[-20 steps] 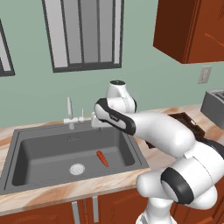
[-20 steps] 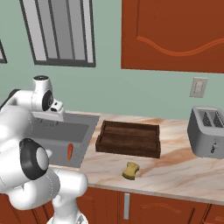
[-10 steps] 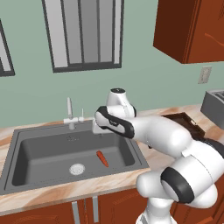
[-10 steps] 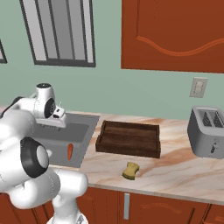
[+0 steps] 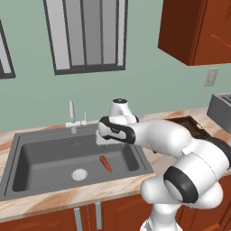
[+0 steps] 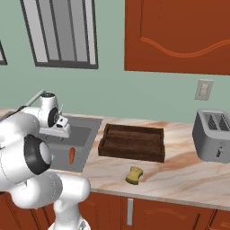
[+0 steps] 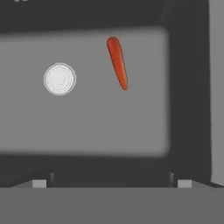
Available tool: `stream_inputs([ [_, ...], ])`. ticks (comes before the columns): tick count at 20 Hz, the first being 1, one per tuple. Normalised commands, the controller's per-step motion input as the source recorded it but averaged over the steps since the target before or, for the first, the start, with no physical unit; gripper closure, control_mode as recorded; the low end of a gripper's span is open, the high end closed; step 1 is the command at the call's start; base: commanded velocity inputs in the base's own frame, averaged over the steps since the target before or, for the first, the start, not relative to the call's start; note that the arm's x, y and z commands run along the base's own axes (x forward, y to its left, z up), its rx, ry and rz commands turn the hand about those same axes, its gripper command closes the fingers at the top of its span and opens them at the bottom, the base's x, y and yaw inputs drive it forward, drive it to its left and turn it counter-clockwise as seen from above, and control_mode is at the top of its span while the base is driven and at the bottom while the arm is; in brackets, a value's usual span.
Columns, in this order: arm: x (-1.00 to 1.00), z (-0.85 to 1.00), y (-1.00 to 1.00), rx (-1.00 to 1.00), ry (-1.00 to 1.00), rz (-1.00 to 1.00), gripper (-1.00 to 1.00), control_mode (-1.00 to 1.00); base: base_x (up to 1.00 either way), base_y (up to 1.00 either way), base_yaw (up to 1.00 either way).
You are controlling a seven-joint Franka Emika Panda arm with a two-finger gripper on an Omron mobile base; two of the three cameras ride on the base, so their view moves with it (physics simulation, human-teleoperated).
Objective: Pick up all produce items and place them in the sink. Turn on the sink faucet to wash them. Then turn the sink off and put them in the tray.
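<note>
Gripper: the gripper (image 5: 100,138) is hanging over the sink at the centre of the left base view, jaws spread wide and holding nothing.
Produce: the small red vegetable (image 5: 105,163) is lying on the sink floor, right of the round drain (image 5: 79,174); in the hand view it is sitting in the upper middle (image 7: 117,62), apart from the drain.
Sink: the dark basin (image 5: 36,155) is taking up the left half of the left base view.
Faucet: the faucet (image 5: 71,117) is standing behind the basin, upper left of the gripper, near it.
Tray: the brown tray (image 6: 132,143) is waiting empty at the centre of the right base view.
Risk, grasp: the spread fingers are likely risking slipping off the slim vegetable, or bumping the sink floor, if they are arriving off-line.
Risk, produce: the vegetable is probably prone to rolling if nudged.
</note>
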Motion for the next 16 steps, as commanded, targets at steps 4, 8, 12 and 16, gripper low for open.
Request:
stream_inputs([
  [4, 0.03, -0.34, 0.00, -0.03, 0.10, 0.00, -1.00, -1.00, 0.00, 0.00, 0.00],
  [8, 0.03, -0.32, 0.00, -0.03, 0.10, 0.00, -1.00, -1.00, 0.00, 0.00, 0.00],
  [12, 0.05, -0.25, 0.00, -0.03, 0.11, 0.00, -1.00, -1.00, 0.00, 0.00, 0.00],
  [16, 0.08, -0.17, 0.00, -0.04, 0.15, 0.00, -1.00, -1.00, 0.00, 0.00, 0.00],
])
